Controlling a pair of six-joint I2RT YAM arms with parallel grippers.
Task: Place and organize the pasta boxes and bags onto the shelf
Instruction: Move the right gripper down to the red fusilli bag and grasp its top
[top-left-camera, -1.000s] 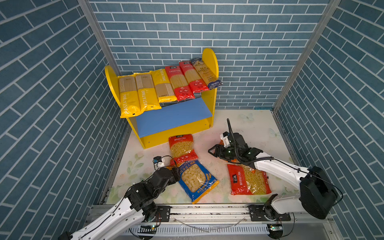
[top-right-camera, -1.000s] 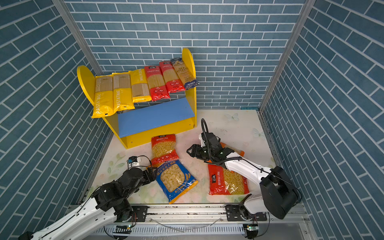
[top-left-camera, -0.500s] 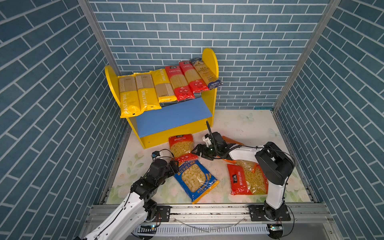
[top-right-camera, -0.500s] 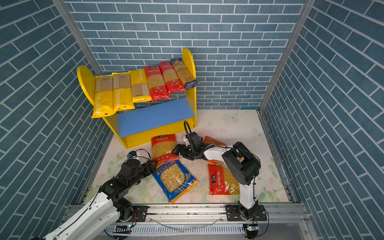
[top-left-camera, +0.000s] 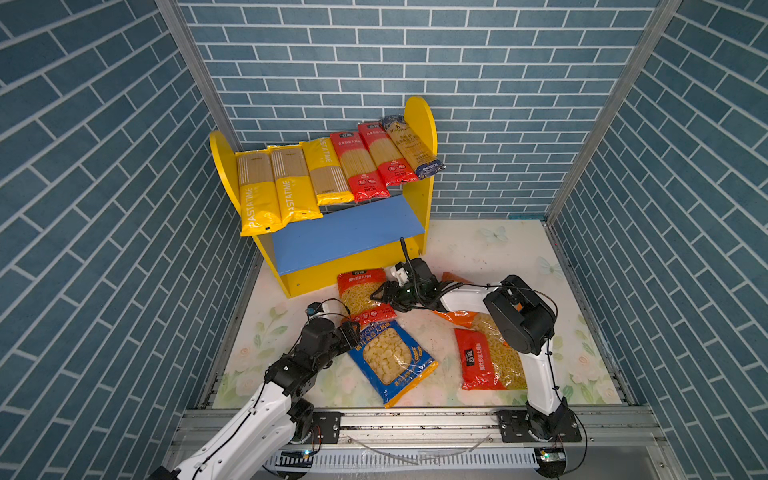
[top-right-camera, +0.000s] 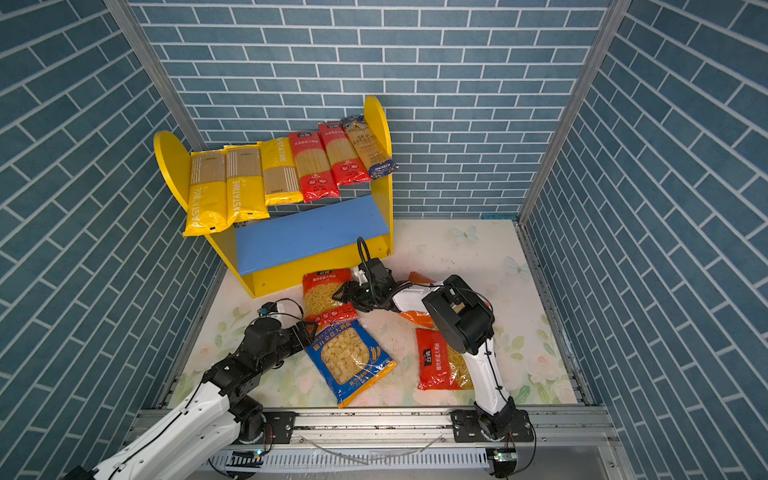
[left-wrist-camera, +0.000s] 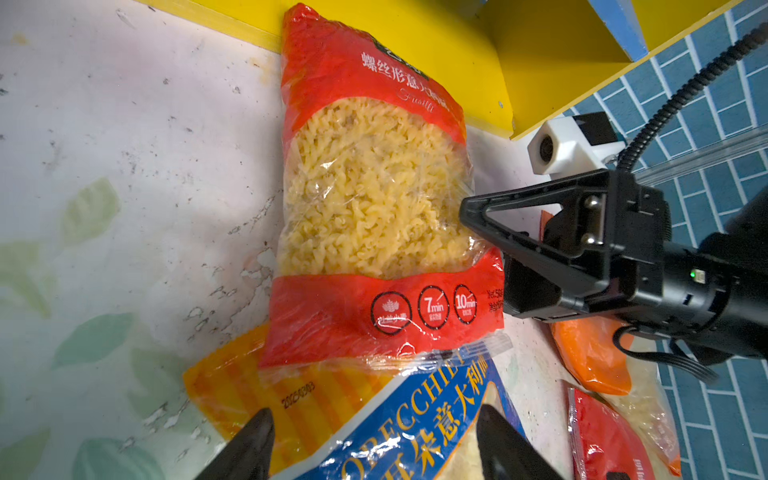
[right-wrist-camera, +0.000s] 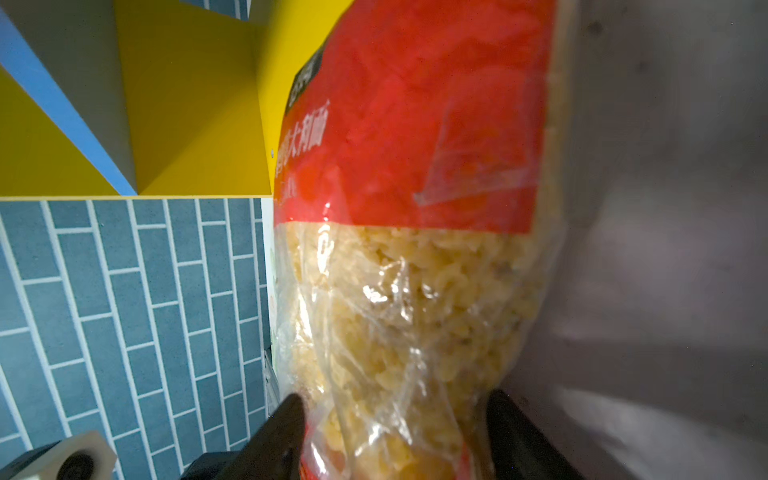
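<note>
L gripper (top-left-camera: 351, 331) has crept fwd to the top edge of the blue orecchiette bag (top-left-camera: 388, 355), jaws wide, nothing held. R gripper (top-left-camera: 380, 296) has swung across and is now closing on the red fusilli bag (top-left-camera: 358, 293) from its side. That bag's on the floor just before the shelf (top-left-camera: 345, 232); lower board's bare, so I reckon it goes there next.
</note>
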